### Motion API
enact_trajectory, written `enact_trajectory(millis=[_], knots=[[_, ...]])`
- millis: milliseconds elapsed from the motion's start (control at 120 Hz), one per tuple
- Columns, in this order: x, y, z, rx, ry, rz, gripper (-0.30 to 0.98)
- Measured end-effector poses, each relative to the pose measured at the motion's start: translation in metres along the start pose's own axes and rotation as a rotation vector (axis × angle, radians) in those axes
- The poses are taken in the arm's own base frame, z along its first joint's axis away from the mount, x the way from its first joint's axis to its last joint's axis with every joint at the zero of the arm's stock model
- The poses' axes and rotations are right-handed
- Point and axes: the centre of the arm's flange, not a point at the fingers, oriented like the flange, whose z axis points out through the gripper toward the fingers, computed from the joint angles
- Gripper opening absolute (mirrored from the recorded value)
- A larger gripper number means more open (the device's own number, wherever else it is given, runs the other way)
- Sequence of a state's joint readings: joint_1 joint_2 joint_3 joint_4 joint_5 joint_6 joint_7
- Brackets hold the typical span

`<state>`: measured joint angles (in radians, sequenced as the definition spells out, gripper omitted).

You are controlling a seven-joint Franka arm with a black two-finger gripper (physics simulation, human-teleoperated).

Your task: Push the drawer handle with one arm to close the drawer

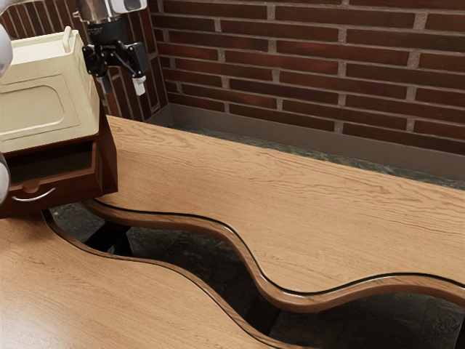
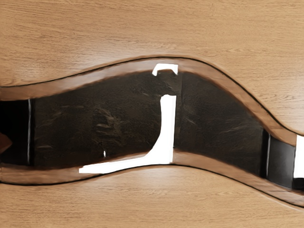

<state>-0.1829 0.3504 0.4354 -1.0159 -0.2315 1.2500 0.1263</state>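
The wooden table [image 1: 305, 196] is stretching across the exterior view, a dark, wavy gap [image 1: 196, 254] running through it. At the exterior view's left, a box [image 1: 110, 153] with a cream front [image 1: 40, 109] is sitting on the table. It is looking solid and fairly heavy, so it is probably resisting a gentle push, though a hard shove could be scooting it. Low in the box, the drawer [image 1: 76, 186] is standing partly open, its dark inside showing. It is looking like stiff wood, likely sliding easily if it is being pushed straight, and perhaps binding if the force is going in at one side. Up beside the box, well apart from the handle, the claw [image 1: 123, 84] is hanging open, its two fingers standing clearly apart and gripping nothing. On the drawer's front, the thin, curved handle [image 1: 35, 199] is looking hard, smooth and maybe slippery. Closing is calling for no grasp: pressing squarely at its middle, fingers together, is seeming best, since a fingertip could be skidding off the curve.
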Motion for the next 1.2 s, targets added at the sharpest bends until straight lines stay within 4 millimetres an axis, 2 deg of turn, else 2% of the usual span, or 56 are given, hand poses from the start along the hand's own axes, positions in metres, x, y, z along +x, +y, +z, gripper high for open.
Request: enact_trajectory(millis=[150,167,200,242,267,308,350,400,458,508,567,625,725,792,842,992,1083,1200], knots=[[0.0,0.001,0.0,0.0,0.0,0.002,0.69],[-0.006,0.003,-0.012,-0.001,0.023,0.007,0.69],[-0.025,0.006,-0.044,-0.006,0.082,0.018,0.68],[-0.07,0.009,-0.097,-0.014,0.168,0.016,0.68],[-0.097,0.009,-0.122,-0.018,0.201,0.002,0.69],[-0.136,0.005,-0.15,-0.023,0.229,-0.031,0.68],[-0.164,-0.003,-0.163,-0.023,0.221,-0.076,0.69],[-0.206,-0.007,-0.142,-0.044,0.149,-0.09,0.68],[-0.266,-0.007,-0.104,0.014,0.101,-0.199,0.69],[-0.297,0.001,-0.057,0.073,0.066,-0.307,0.69],[-0.311,-0.004,0.001,0.101,0.026,-0.414,0.69],[-0.308,-0.022,0.05,0.103,-0.009,-0.509,0.68],[-0.296,-0.048,0.116,0.1,-0.03,-0.622,0.62],[-0.29,-0.059,0.156,0.105,-0.026,-0.667,0.51],[-0.283,-0.066,0.176,0.109,-0.016,-0.689,0.43],[-0.254,-0.105,0.217,0.108,0.006,-0.77,0.16],[-0.233,-0.125,0.228,0.099,0.035,-0.792,0.05],[-0.2,-0.141,0.231,0.102,0.078,-0.783,-0.02]])
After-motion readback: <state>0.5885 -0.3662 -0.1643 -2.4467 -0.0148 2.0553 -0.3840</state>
